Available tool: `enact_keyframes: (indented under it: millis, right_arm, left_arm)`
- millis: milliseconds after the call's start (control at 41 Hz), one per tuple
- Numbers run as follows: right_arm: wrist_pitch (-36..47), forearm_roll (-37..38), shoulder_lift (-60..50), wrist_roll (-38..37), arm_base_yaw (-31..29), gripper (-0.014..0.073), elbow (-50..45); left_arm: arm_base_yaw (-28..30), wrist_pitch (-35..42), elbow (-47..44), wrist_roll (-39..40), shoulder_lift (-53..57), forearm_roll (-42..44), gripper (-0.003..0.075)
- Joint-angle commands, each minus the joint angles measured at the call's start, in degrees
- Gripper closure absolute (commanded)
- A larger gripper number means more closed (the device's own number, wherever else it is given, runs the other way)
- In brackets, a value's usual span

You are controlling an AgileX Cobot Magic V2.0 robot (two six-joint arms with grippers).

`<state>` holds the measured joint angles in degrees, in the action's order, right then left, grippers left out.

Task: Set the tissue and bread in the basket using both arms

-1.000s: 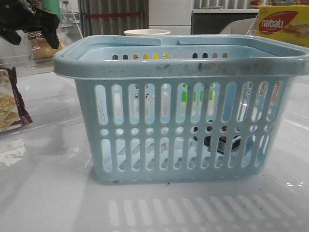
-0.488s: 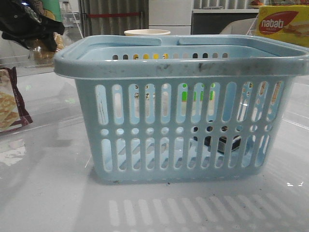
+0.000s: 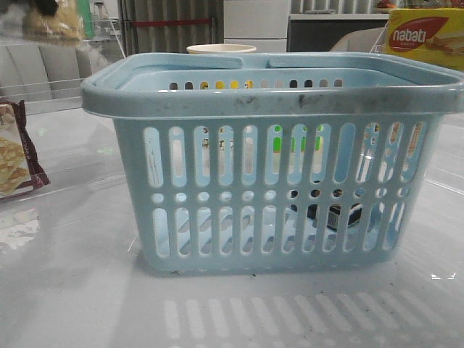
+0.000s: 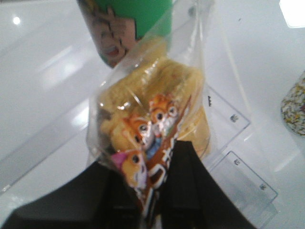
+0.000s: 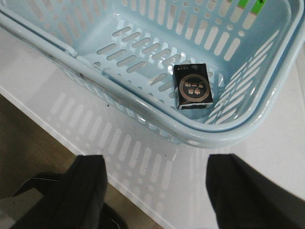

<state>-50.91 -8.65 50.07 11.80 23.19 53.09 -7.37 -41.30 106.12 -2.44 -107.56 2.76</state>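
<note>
Already inside the basket (image 3: 275, 181), the tissue (image 5: 192, 86) lies flat on the basket's floor, close to one corner, its pale round patch facing up; through the basket's slotted front wall it shows as a dark shape low on the right (image 3: 330, 214). The bread (image 4: 152, 124) is outside the basket, held up in the air beyond the basket's left rim, where the front view catches it as a blurred golden lump (image 3: 56, 22). Its clear wrapper with squirrel print is pinched at the lower edge between the dark fingers of the left end effector (image 4: 157, 191), which is pressed together on the plastic. The right end effector (image 5: 155, 191) hangs outside the basket's rim, over the worktop (image 5: 157, 162), with its two fingers spread wide and nothing between them. On the worktop to the left of the basket lies a maroon cracker packet (image 3: 18, 152). Behind the basket's far rim stands a pale cup (image 3: 221, 49), and beyond the basket's right corner sits a yellow Nabati box (image 3: 426, 36). A green container (image 4: 131, 24) is seen just behind the bread.
</note>
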Motion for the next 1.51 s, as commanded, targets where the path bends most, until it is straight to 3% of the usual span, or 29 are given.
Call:
enact_keyframes:
  millis: [0, 268, 488, 634, 780, 854, 951, 1024, 1317, 1488]
  right_arm:
    - [3.2, -0.4, -0.5, 0.4, 0.0, 0.0042, 1.5]
    - [3.2, -0.4, -0.5, 0.4, 0.0, 0.0042, 1.5]
    - [3.2, -0.4, -0.5, 0.4, 0.0, 0.0042, 1.5]
    - [3.2, -0.4, -0.5, 0.4, 0.0, 0.0042, 1.5]
    - [3.2, -0.4, -0.5, 0.4, 0.0, 0.0042, 1.5]
    - [3.2, -0.4, -0.5, 0.4, 0.0, 0.0042, 1.5]
    - [3.2, -0.4, -0.5, 0.4, 0.0, 0.0042, 1.5]
    - [3.2, -0.4, -0.5, 0.4, 0.0, 0.0042, 1.5]
    - [3.2, -0.4, -0.5, 0.4, 0.0, 0.0042, 1.5]
    - [3.2, -0.4, -0.5, 0.4, 0.0, 0.0042, 1.5]
  left_arm:
    - [-1.9, 1.6, 1.8, -3.6, 8.7, -4.2, 0.0629]
    - [-11.6, 4.1, -13.5, -18.1, 20.9, -24.0, 0.0629]
    - [-23.4, 3.8, -20.2, -21.9, 20.6, -24.3, 0.0629]
    - [-28.1, 4.9, -20.3, -21.9, 16.5, -24.2, 0.0629]
    - [-29.7, 5.8, -20.3, -21.9, 12.7, -23.8, 0.0577]
    - [-29.8, 6.3, -20.3, -21.9, 11.5, -23.8, 0.0482]
    - [-29.8, 6.4, -20.3, -21.9, 10.5, -23.9, 0.0300]
    - [-29.8, 6.4, -20.3, -21.9, 10.6, -23.9, 0.0231]
    - [-29.8, 5.2, -20.7, -21.9, 17.8, -23.8, 0.0225]
    - [-30.8, 4.7, -26.3, -22.4, 25.6, -23.7, 0.0225]
